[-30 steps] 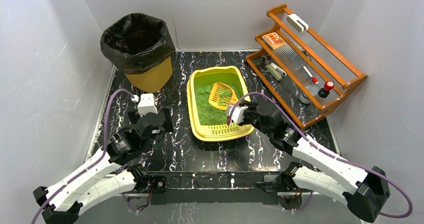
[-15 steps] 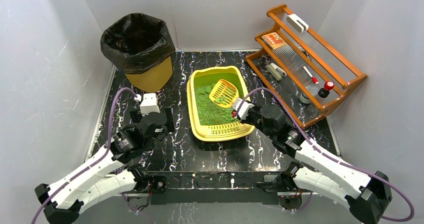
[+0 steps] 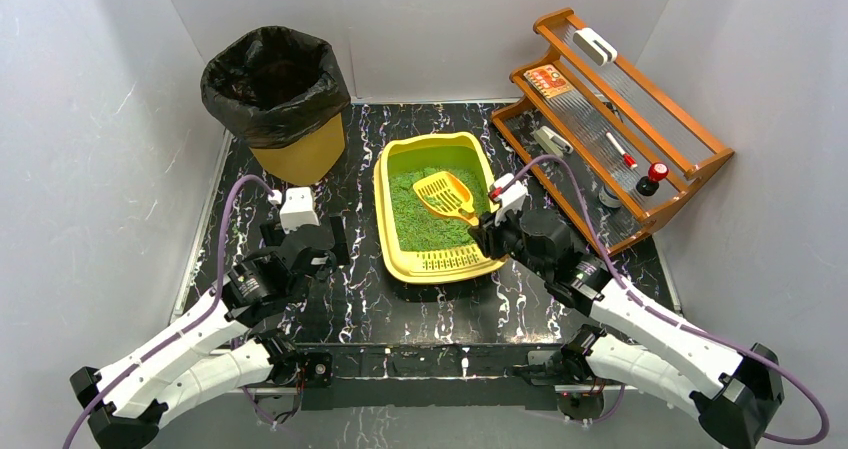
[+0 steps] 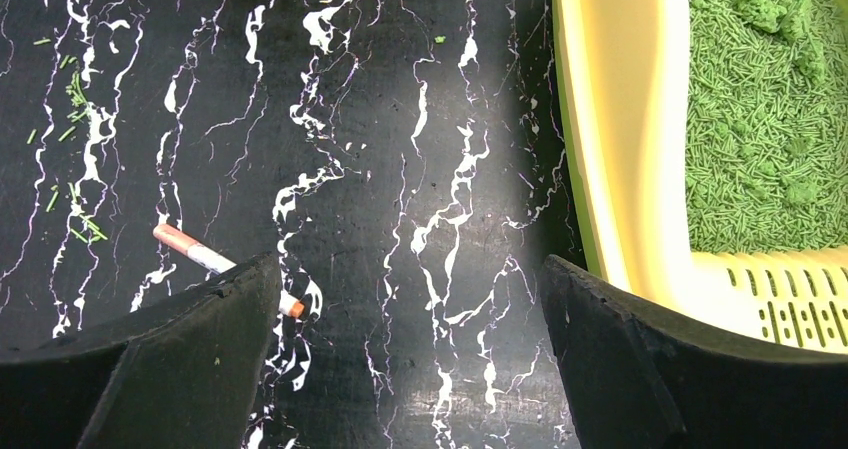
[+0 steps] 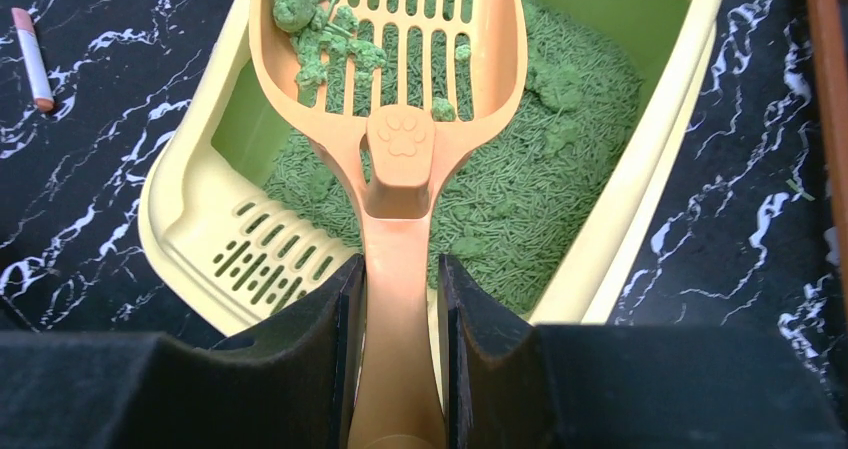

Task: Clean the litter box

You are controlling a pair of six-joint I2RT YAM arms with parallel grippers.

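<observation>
By left claw (image 4: 410,274), wrist-only, maybe crayon (image 4: 186,245)

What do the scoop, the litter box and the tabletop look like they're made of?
Scoop: orange moulded plastic, matte; slots and embossed paw. Litter box: smooth pale-yellow plastic, slight sheen. Tabletop: black with white veins, marble-look; real stone or printed film, cannot tell.

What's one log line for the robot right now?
right gripper: shut on scoop | scoop: holds clumps over litter box | left gripper: open, empty
</observation>
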